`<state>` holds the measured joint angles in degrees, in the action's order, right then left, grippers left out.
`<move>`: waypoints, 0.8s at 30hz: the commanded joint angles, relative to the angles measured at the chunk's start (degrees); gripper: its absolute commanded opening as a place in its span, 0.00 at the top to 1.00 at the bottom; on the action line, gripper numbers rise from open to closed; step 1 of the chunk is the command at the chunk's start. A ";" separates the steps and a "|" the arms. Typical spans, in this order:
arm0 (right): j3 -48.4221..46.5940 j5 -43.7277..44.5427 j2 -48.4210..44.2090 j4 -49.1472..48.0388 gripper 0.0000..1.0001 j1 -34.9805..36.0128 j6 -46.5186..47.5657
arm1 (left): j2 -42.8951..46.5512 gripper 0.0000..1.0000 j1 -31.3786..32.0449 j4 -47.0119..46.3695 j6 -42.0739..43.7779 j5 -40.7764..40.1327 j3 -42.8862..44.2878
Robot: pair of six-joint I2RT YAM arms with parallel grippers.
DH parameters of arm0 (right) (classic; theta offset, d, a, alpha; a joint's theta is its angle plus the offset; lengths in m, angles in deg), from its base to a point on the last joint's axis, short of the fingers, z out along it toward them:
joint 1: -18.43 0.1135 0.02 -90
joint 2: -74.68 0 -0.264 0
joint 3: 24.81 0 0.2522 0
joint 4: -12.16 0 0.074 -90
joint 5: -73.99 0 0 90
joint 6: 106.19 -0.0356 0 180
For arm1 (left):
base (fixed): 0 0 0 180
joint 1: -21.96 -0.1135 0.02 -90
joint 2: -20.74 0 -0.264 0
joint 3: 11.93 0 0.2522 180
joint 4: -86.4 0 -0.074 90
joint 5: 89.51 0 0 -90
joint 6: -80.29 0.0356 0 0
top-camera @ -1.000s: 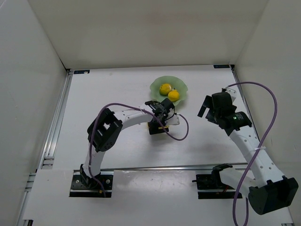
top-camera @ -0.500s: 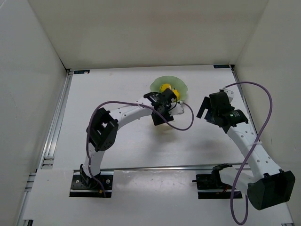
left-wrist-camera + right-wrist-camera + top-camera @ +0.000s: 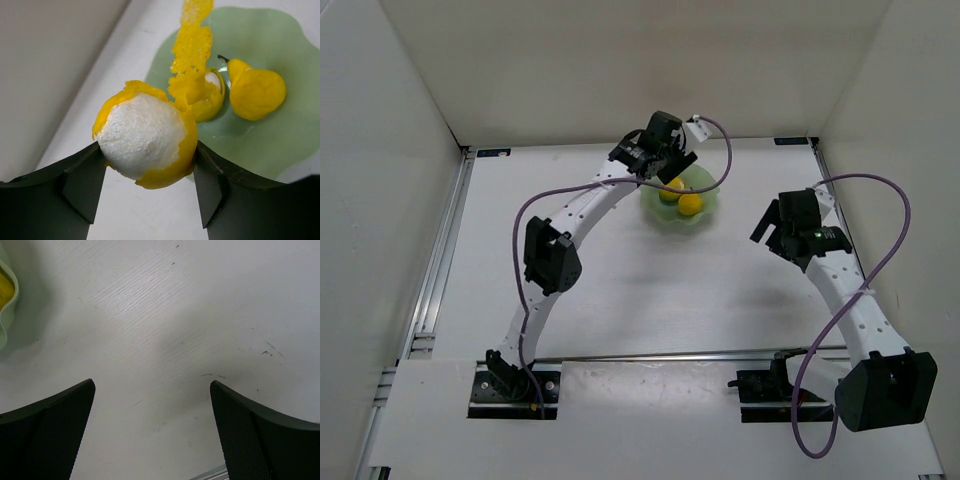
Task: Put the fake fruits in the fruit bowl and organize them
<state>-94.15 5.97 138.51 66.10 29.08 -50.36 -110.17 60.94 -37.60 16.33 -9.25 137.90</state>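
My left gripper (image 3: 147, 167) is shut on a round yellow fake fruit (image 3: 145, 132) whose skin has peeled off to bare white foam. It hangs over the back-left rim of the pale green fruit bowl (image 3: 285, 140). A loose strip of yellow skin (image 3: 192, 42) trails from it. In the bowl lie a yellow pear (image 3: 257, 92) with a dark stem and a second yellow fruit (image 3: 212, 97). From above, the left gripper (image 3: 665, 152) is at the bowl's (image 3: 706, 214) far-left edge, with both fruits (image 3: 690, 205) inside. My right gripper (image 3: 782, 228) stands open over bare table, right of the bowl.
The white back wall runs close to the left of the held fruit in the left wrist view. The right wrist view shows scuffed white table between my right gripper's (image 3: 152, 405) jaws and the bowl's rim (image 3: 6, 315) at the far left. Purple cables loop off both arms.
My left gripper shut on the fruit on the table in front of the bowl, then carried it up to the bowl's far-left rim. The right arm drifted slightly right.
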 commanded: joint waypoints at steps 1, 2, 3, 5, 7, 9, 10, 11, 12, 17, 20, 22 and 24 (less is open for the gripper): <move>-3.14 0.08 0.59 -1.86 0.00 -1.51 1.38 | -3.03 0.22 1.27 -1.19 1.38 -1.25 1.57; -3.66 0.08 0.59 -1.34 0.00 -1.51 1.39 | -3.03 0.10 1.27 -1.19 1.38 -1.86 1.57; -3.67 0.08 0.59 -1.34 0.00 -2.04 1.39 | -3.03 0.01 1.27 -1.72 1.38 -1.86 1.57; -4.28 0.08 0.59 -1.34 0.00 -2.04 2.01 | -3.03 0.01 1.80 -1.72 0.76 -3.97 1.57; -4.28 0.08 0.59 -1.34 0.00 -2.04 2.01 | -0.58 0.01 1.80 -1.72 -0.98 -5.98 0.96; -4.28 0.08 0.59 -1.34 0.00 -2.04 2.01 | 3.62 0.01 1.80 -1.72 -1.52 -6.70 0.26; -4.28 -0.70 0.59 -0.81 0.00 -2.04 2.01 | 5.39 0.01 1.80 -1.72 -2.39 -7.39 0.25; -4.28 -0.71 0.59 -0.81 0.00 -2.04 2.01 | 7.32 0.01 1.80 -1.72 -3.44 -7.40 -1.58; -4.28 -0.71 0.07 -0.81 0.00 -2.04 2.01 | 11.43 0.01 1.19 -1.72 -3.98 -7.40 -2.47; -2.62 -1.23 -1.86 -0.81 0.00 -2.04 0.87 | 23.40 0.01 -3.72 -1.72 -7.75 -10.20 -14.03; -1.48 -2.72 -2.40 -0.29 0.00 -2.57 0.86 | 31.40 0.01 -9.68 -1.72 -9.25 -11.36 -23.19; -1.47 -4.04 -2.92 -0.28 0.00 -3.10 1.39 | 37.01 0.01 -13.56 -1.72 -11.01 -11.36 -32.77; -0.85 -4.74 -2.92 0.25 0.00 -4.49 1.92 | 39.84 0.01 -20.13 -1.72 -12.32 -11.36 -40.31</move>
<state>-95.79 2.99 136.72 66.19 26.04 -48.99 -71.55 47.13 -41.84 7.74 -18.67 106.56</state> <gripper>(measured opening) 0.996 0.993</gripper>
